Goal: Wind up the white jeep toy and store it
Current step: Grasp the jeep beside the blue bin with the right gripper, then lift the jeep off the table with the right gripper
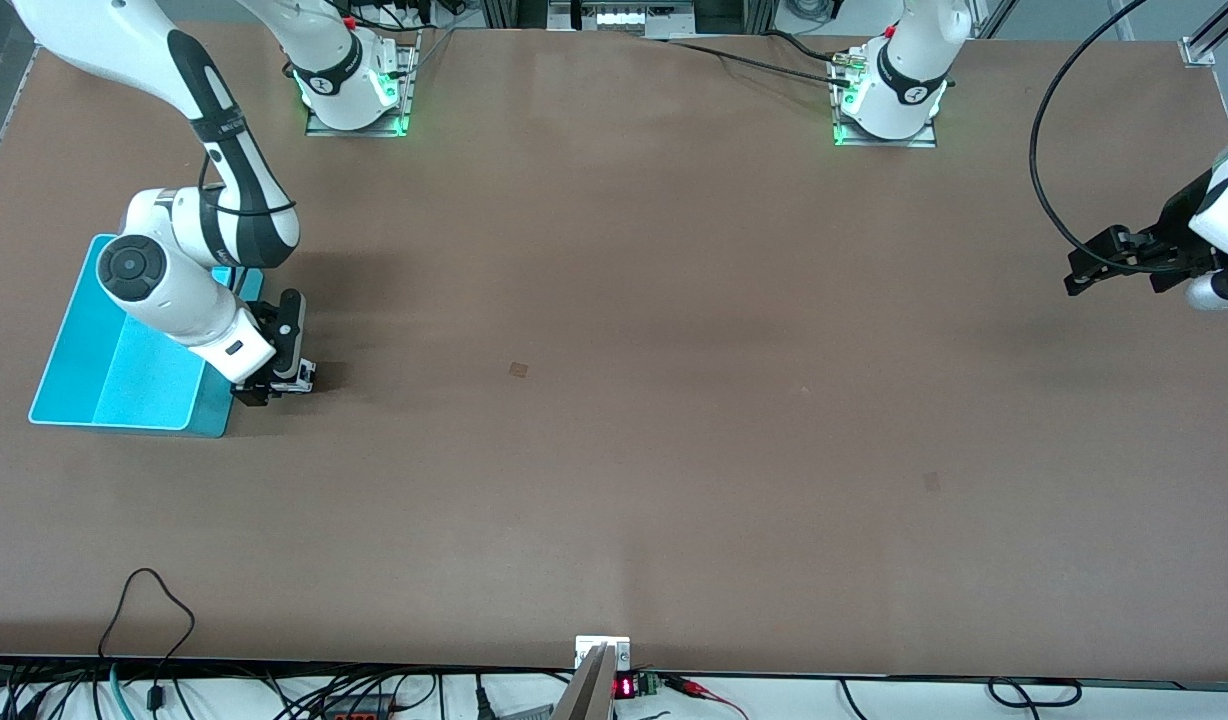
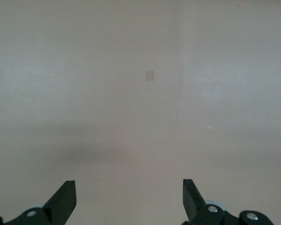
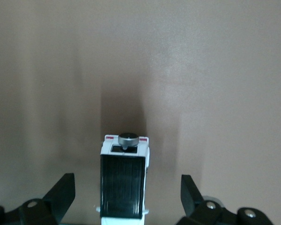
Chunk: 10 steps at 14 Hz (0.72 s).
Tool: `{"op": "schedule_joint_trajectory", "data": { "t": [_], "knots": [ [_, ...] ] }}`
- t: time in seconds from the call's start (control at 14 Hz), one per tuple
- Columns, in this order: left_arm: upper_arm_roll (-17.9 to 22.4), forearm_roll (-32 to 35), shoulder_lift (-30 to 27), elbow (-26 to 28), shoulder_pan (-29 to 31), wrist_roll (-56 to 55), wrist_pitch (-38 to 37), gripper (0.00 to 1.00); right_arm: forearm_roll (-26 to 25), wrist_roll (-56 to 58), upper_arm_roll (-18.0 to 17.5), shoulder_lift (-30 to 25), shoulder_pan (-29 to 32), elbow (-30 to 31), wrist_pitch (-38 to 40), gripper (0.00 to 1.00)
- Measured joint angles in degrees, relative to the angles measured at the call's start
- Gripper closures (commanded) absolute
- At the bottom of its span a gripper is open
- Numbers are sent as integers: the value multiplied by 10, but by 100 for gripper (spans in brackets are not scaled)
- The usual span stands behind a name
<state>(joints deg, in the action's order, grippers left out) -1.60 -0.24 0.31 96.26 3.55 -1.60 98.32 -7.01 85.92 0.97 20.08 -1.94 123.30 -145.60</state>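
The white jeep toy (image 3: 123, 185) sits on the desk (image 1: 614, 400) just beside the turquoise bin (image 1: 84, 370). The right pincer (image 3: 124, 192) straddles it with jaws spread wide, gripping nothing, likely lining up a grasp. The left pincer (image 2: 129, 197), also open and empty, waits far from the bin.

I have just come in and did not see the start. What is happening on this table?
The right gripper is low over the white jeep toy, its fingers open on either side and not yet closed on it. The jeep stands on the table beside the turquoise bin, at the right arm's end. The left gripper waits open over bare table at the left arm's end.
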Motion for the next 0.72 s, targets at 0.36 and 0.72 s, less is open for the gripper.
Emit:
{"op": "schedule_joint_trajectory", "data": {
  "t": [0.36, 0.72],
  "knots": [
    [-1, -1, -3, 0, 0, -11, -11, 0, -1, 1, 1, 11, 3, 38, -67, 0],
    [-2, -1, -5, 0, 0, -11, -34, 0, -1, 13, 4, 18, 15, 42, -77, 0]
  ]
}}
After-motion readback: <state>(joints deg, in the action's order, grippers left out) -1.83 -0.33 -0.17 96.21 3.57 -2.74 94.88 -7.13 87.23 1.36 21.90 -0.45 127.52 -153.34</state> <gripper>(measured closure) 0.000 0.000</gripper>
